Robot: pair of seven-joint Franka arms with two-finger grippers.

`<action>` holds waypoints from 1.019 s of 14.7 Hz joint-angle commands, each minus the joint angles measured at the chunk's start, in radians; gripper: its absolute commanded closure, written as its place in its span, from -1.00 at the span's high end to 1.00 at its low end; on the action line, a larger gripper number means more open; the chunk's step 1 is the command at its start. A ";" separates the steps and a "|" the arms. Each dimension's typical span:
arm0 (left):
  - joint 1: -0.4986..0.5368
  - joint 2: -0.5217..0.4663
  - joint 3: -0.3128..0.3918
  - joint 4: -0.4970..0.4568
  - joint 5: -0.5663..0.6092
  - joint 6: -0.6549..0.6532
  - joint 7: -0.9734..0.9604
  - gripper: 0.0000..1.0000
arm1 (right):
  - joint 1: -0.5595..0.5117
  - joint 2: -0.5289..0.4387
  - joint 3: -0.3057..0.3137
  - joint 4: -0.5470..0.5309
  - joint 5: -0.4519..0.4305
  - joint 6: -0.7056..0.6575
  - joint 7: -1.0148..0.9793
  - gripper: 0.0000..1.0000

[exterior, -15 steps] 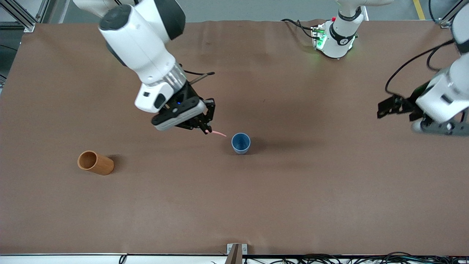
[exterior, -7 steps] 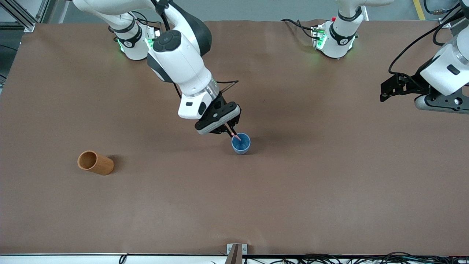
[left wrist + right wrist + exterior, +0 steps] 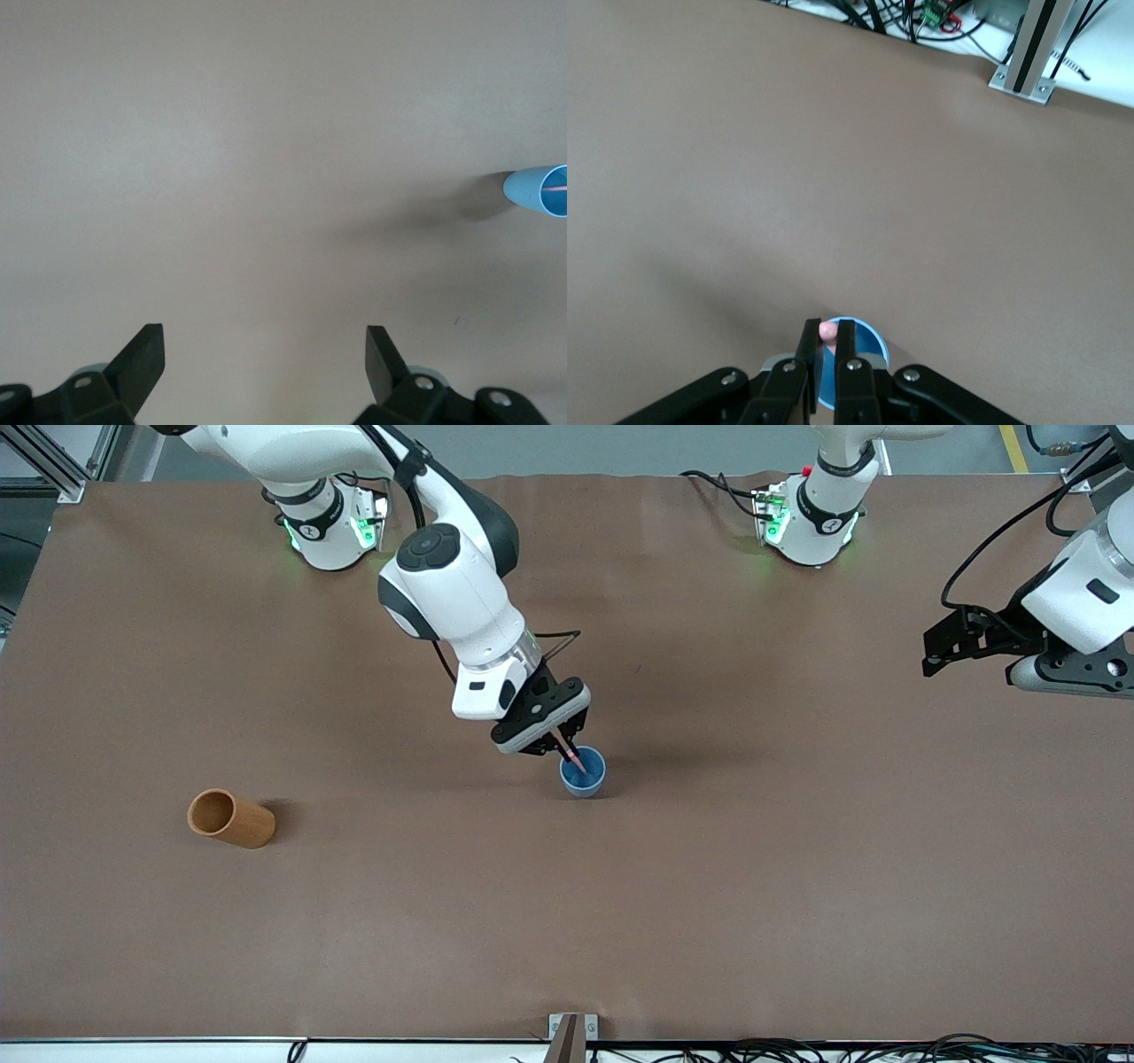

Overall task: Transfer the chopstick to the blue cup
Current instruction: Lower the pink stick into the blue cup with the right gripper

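The right gripper (image 3: pixel 567 755) pinches the chopstick (image 3: pixel 574 760) near its top, fingers shut, over the blue cup (image 3: pixel 583 771). It looks light, stiff and slippery. The left gripper (image 3: pixel 941 648) waits, fingers wide open and empty.

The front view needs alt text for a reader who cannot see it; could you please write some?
The right pincer, shut on a pink chopstick, lowers its tip into the blue cup mid-table. An orange-brown cup stands upright toward the right arm's end; the left pincer waits open above the other end.
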 commanded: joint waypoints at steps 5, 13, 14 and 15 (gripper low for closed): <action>0.001 -0.019 -0.001 -0.018 0.017 -0.003 -0.006 1.00 | -0.040 -0.026 0.010 -0.015 -0.025 0.020 0.017 0.01; 0.001 -0.016 0.000 -0.017 0.016 -0.003 0.006 1.00 | -0.185 -0.214 -0.002 0.037 -0.013 -0.262 0.006 0.71; 0.003 -0.016 0.000 -0.017 0.016 -0.003 0.004 1.00 | -0.195 -0.251 -0.026 0.042 0.004 -0.334 0.006 0.92; 0.003 -0.013 0.000 -0.014 0.016 -0.003 0.001 1.00 | -0.195 -0.288 -0.084 0.046 0.044 -0.405 0.002 1.00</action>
